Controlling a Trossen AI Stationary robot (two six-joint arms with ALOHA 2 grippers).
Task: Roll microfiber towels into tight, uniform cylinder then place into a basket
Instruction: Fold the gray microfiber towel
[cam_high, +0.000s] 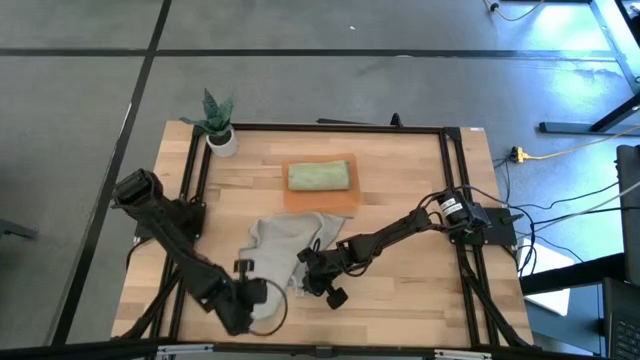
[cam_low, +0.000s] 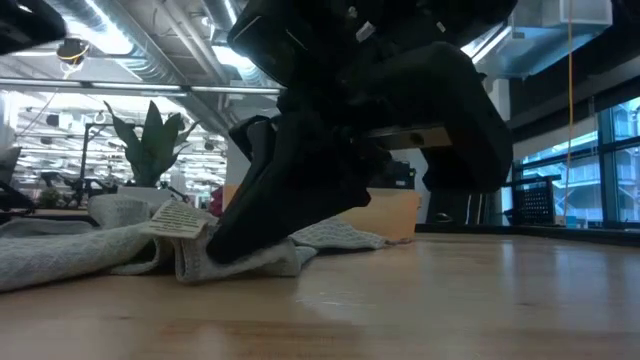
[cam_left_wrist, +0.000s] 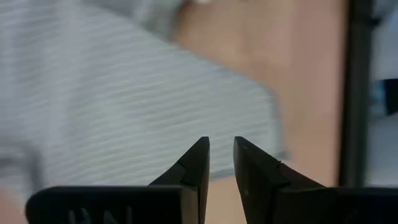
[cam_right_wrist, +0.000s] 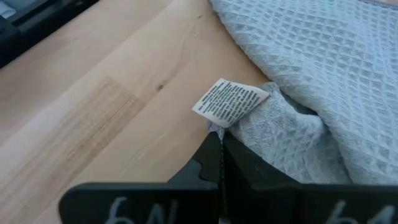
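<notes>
A grey waffle-weave towel (cam_high: 285, 238) lies crumpled on the wooden table, just nearer than the orange basket (cam_high: 345, 200). A green rolled towel (cam_high: 319, 176) lies in the basket. My right gripper (cam_right_wrist: 219, 142) is shut at the grey towel's near edge, right beside its white label (cam_right_wrist: 230, 101). In the low view this gripper (cam_low: 228, 248) slants down onto the cloth. My left gripper (cam_left_wrist: 221, 146) hovers over the towel's left part with a narrow gap between its fingertips and nothing in it. It shows near the table's front (cam_high: 248, 278). My right gripper pinches the grey towel's hem (cam_right_wrist: 214, 127) right under the label, between its two fingertips. The fingers come slanting down from the table's right side. The towel stays slack on the table, bunched into a small fold (cam_right_wrist: 273, 124) next to the fingers.
A small white pot with a green plant (cam_high: 219, 132) stands at the table's far left corner. Black frame rails (cam_high: 450, 180) run along the table's edges. Bare wood (cam_high: 410, 290) lies to the right of the towel and toward the front.
</notes>
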